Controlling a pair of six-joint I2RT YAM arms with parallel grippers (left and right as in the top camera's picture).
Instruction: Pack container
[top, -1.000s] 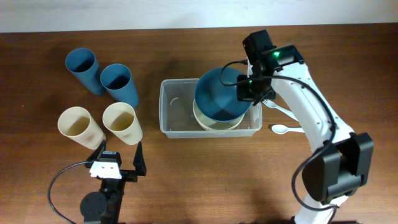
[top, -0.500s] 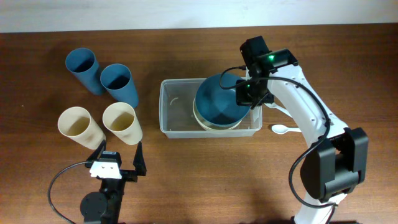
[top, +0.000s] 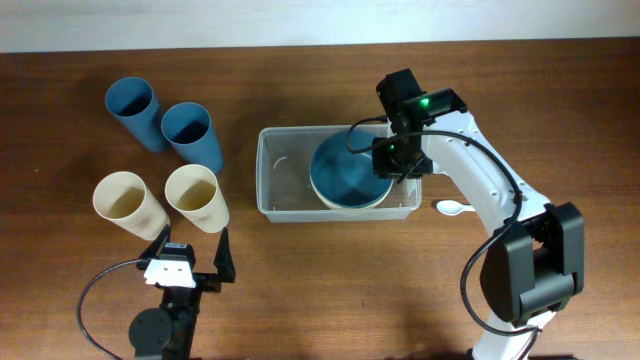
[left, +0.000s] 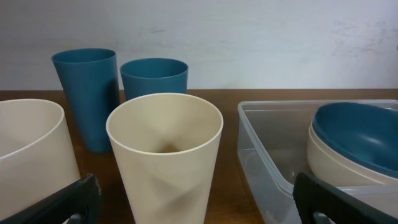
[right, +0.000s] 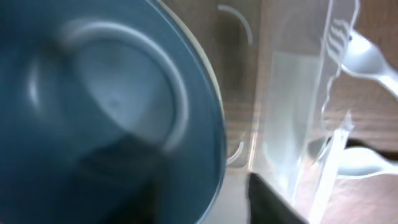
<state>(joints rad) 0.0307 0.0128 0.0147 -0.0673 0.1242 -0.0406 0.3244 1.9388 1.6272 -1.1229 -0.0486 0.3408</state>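
Desk (top: 320, 300) is carrying everything. Container (top: 283, 185) is sitting mid-desk, long side running left-right. A blue bowl (top: 345, 172) is nesting in a cream bowl (top: 350, 207) in the container's right half. Overhead is showing only a cream sliver. The left wrist view is showing both bowls over the container's near rim.

Left blue cup (top: 131, 108), right blue cup (top: 192, 135), left cream cup (top: 125, 200) and right cream cup (top: 195, 195) are standing upright, left of the container.

My right gripper (top: 392, 160) is hanging at the blue bowl's right rim. The right wrist view is showing one dark finger outside the rim and a blur inside, so I can't tell if it's clamping. My left gripper (top: 192, 250) is sitting spread wide, empty, just beside the cream cups.

Right wrist is catching a white fork (right: 367, 56) outside the container wall. Overhead is showing a white spoon (top: 455, 208) there.
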